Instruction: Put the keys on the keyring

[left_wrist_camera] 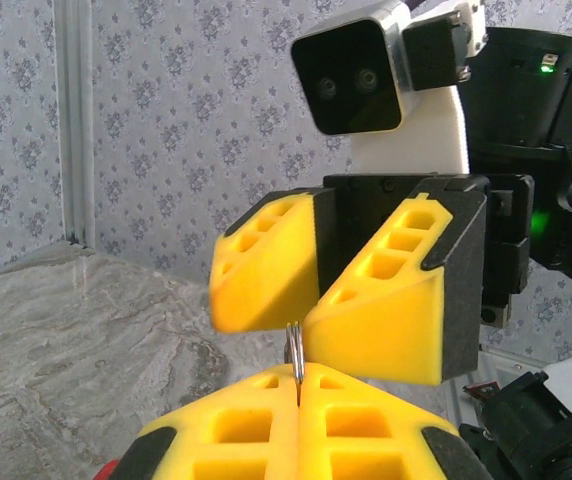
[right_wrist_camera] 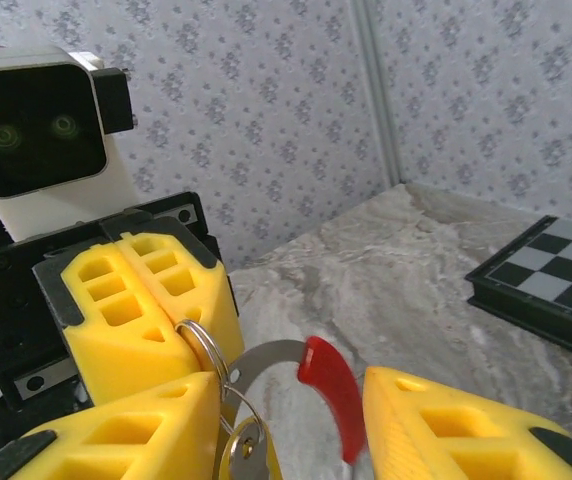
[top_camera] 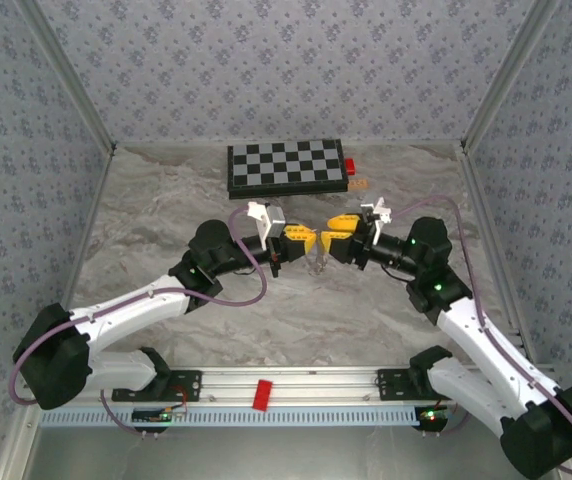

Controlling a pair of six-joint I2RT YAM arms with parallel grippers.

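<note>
Both grippers meet above the middle of the table. My left gripper (left_wrist_camera: 298, 385) (top_camera: 301, 240) is shut on a thin metal split ring (left_wrist_camera: 295, 358) (right_wrist_camera: 204, 345), seen edge-on between its yellow fingers. That ring is linked to the keyring (right_wrist_camera: 266, 357), a grey arc with a red section (right_wrist_camera: 331, 395). A key (right_wrist_camera: 246, 460) with a yellow rim hangs from it at the bottom edge. My right gripper (right_wrist_camera: 291, 388) (top_camera: 334, 238) (left_wrist_camera: 301, 320) is open, its fingers on either side of the grey arc and red section. A tiny orange piece (top_camera: 359, 184) lies on the table by the chessboard.
A folded chessboard (top_camera: 286, 165) (right_wrist_camera: 556, 280) lies at the back of the marble table (top_camera: 166, 200), with a small red object (top_camera: 350, 165) at its right end. Patterned walls close in three sides. A metal rail (top_camera: 316, 382) with a red tab (top_camera: 263, 394) runs along the near edge.
</note>
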